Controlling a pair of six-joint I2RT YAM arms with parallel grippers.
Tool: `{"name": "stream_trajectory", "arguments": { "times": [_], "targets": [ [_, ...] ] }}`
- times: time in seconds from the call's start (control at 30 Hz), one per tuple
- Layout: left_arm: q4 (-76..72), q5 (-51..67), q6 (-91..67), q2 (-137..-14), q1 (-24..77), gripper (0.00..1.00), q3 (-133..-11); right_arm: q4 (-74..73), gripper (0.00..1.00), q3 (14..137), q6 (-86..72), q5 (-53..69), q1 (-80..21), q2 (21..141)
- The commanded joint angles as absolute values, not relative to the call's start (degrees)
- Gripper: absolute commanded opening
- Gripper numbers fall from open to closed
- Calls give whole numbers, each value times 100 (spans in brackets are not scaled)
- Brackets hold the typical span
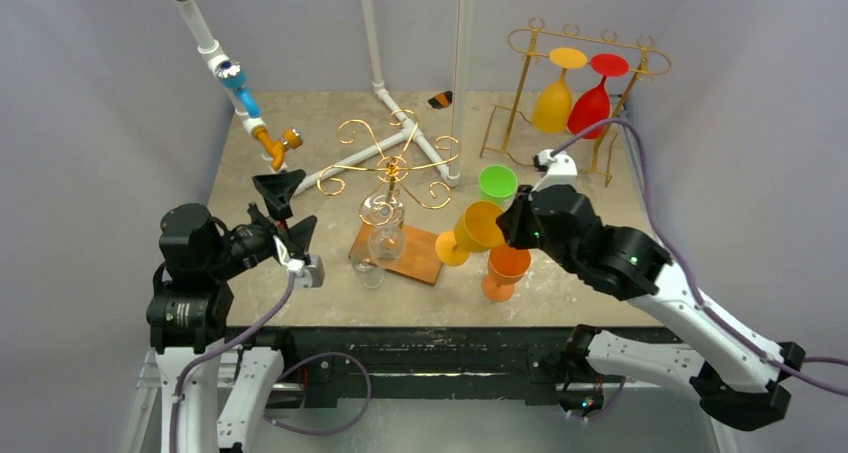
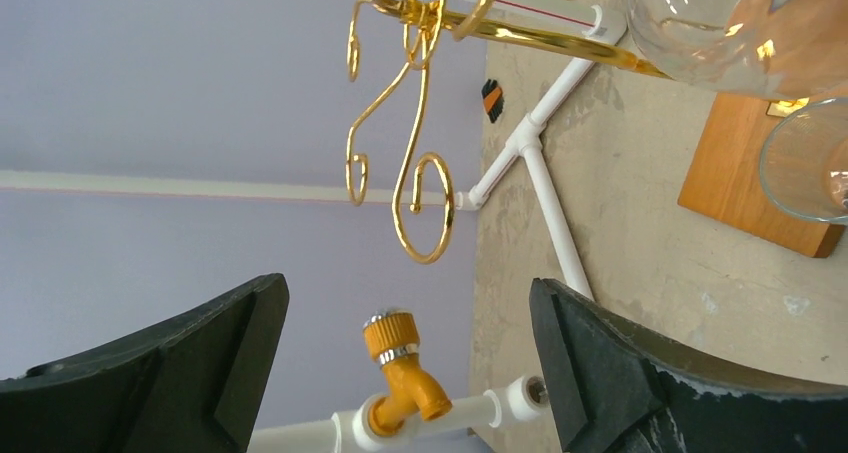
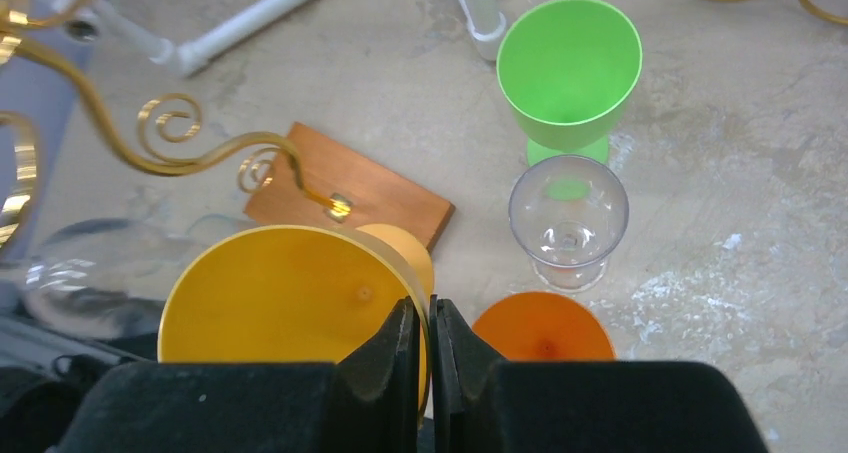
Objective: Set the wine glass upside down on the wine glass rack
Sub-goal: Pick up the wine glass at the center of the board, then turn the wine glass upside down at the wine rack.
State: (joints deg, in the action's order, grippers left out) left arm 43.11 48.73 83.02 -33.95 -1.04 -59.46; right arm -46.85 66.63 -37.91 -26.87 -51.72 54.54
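1. Plain lavender walls close the table in: a back wall, a left wall and a right wall.
2. The tabletop is mottled beige, like worn stone, with a black front edge.
3. Below that edge a grey floor shows.
4. The light is soft and even, and shadows are faint.

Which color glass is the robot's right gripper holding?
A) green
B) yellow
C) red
B: the right gripper is shut on the rim of the yellow glass, while the green glass stands by itself and the red glass hangs upside down at the back.
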Motion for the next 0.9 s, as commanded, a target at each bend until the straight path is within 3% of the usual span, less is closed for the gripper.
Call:
{"name": "stream_trajectory", "arguments": {
  "times": [0.0, 0.2, 0.33, 0.5, 0.63, 0.87],
  "targets": [
    [4522, 4518, 6870, -3174, -79, 100, -6483, -5231, 0, 7378, -3462, -2107, -5162, 4874],
    [4723, 4467, 4862, -3280, -81, 100, -7496, -5988, 0, 8531, -3080, -1507, -5163, 4726],
    [5121, 5052, 3988, -3699, -91, 100, -8284, -6607, 0, 9491, -2880, -1213, -5157, 4883],
    [4996, 5922, 2569, -4106, -93, 98, -8580, -6379, 0, 10249, -2610, -483, -5166, 4987],
    [4087, 6632, 974, -4236, -150, 95, -8215, -5442, 1, 10389, -2555, -160, -5168, 5074],
    [2032, 6701, -1564, -4648, -167, 96, -8163, -4246, 0, 10925, -2334, -236, -5168, 6155]
  ]
}}
